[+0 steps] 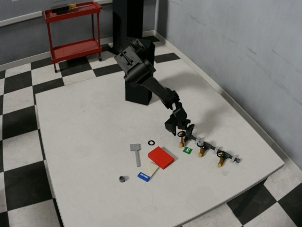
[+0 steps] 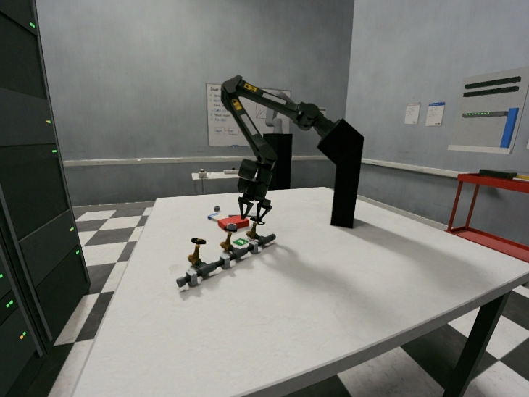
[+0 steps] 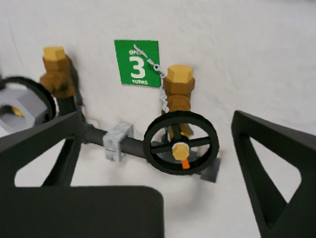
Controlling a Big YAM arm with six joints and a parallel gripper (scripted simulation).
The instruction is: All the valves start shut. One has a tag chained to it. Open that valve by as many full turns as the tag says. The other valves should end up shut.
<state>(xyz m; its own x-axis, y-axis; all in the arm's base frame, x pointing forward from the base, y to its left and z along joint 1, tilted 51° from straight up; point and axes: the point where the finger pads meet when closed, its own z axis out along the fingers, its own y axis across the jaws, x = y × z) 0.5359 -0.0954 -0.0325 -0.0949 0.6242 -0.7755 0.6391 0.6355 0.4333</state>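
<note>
A grey pipe (image 1: 209, 147) with three brass valves lies near the table's right front. The end valve nearest the arm has a black handwheel (image 3: 181, 143) with an orange mark. A chain joins its brass body (image 3: 180, 87) to a green tag (image 3: 136, 62) that reads "OPEN 3 TURNS"; the tag also shows in the top view (image 1: 187, 150). My gripper (image 3: 157, 119) is open and hangs just above this handwheel (image 1: 179, 134), one finger on each side, not touching. The middle valve (image 1: 201, 148) and the far valve (image 1: 220, 157) stand apart from the gripper (image 2: 255, 212).
A red box (image 1: 160, 157), a grey T-shaped tool (image 1: 135, 152), a black ring (image 1: 151, 141), a blue and white card (image 1: 147, 172) and a small grey cylinder (image 1: 123, 178) lie left of the pipe. The arm's black pedestal (image 1: 136, 94) stands behind.
</note>
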